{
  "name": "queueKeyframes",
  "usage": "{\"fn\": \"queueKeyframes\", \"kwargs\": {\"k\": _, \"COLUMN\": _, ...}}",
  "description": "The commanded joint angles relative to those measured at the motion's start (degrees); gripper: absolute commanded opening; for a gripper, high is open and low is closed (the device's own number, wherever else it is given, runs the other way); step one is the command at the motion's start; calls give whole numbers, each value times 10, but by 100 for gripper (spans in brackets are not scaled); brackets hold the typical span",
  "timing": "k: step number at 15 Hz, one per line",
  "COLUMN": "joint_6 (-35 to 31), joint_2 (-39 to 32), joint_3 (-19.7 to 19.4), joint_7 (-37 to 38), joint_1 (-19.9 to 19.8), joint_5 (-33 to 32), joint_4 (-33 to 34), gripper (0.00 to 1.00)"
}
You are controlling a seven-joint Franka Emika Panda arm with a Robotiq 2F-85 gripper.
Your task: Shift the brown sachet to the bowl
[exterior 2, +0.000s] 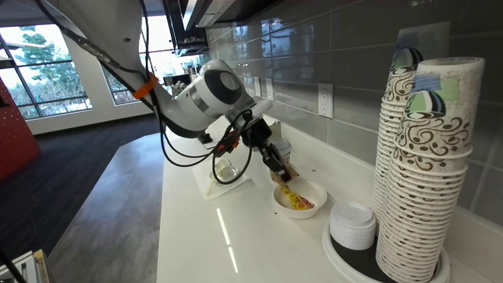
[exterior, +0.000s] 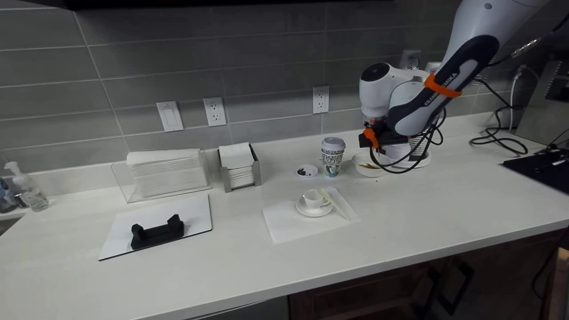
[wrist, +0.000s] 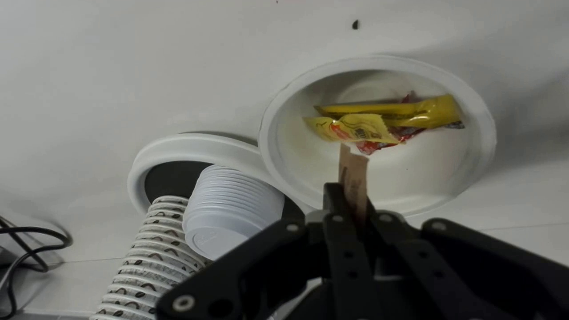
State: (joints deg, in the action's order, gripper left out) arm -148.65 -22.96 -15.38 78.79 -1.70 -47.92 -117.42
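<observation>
1. Brown sachet (wrist: 353, 173): dull kraft brown, darker print.
2. Bowl (wrist: 483, 131): plain white.
3. Packets (wrist: 400, 111): yellow, one marked with red and dark print; another red.
4. End effector (wrist: 352, 200): black.
5. Arm (exterior: 478, 26): white and black, banded with orange.
6. Stacked cups (exterior 2: 432, 133): white, with brown swirls and coffee beans, green and blue patches.
7. Lidded cup (exterior: 332, 158): pale grey on top, dark-and-white pattern, blue-green towards the base.
8. Tabletop (exterior: 409, 209): white.
9. Wall tiles (exterior: 271, 58): grey, paler lines.

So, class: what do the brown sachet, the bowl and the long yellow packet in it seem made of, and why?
Brown sachet: probably matt paper; its face shows no gloss. Bowl: dull white, perhaps moulded pulp or foam; its smooth, broad rim fits either. Long yellow packet: likely glossy plastic film, given its bright highlights.
</observation>
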Motion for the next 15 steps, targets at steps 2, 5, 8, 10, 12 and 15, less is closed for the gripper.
{"fn": "queueKeyframes", "kwargs": {"k": 2, "joint_6": 8, "joint_2": -35, "joint_3": 0, "joint_7": 17, "joint_1": -7, "joint_5": 26, "joint_4": 41, "gripper": 31}}
{"fn": "queueKeyframes", "kwargs": {"k": 5, "joint_6": 9, "joint_2": -42, "joint_3": -6, "joint_7": 25, "joint_1": -5, "joint_5": 36, "joint_4": 49, "gripper": 45}}
{"fn": "queueKeyframes", "kwargs": {"k": 8, "joint_6": 8, "joint_2": -39, "joint_3": -12, "joint_7": 34, "joint_1": -1, "joint_5": 39, "joint_4": 45, "gripper": 67}}
{"fn": "queueKeyframes", "kwargs": {"k": 10, "joint_6": 8, "joint_2": -34, "joint_3": -13, "joint_7": 38, "joint_1": -1, "joint_5": 40, "joint_4": 42, "gripper": 80}}
{"fn": "queueKeyframes", "kwargs": {"k": 12, "joint_6": 13, "joint_2": -32, "joint_3": -11, "joint_7": 32, "joint_1": -4, "joint_5": 48, "joint_4": 40, "gripper": 94}}
{"fn": "queueKeyframes", "kwargs": {"k": 15, "joint_6": 22, "joint_2": -31, "joint_3": -11, "joint_7": 24, "joint_1": -6, "joint_5": 65, "joint_4": 38, "gripper": 100}}
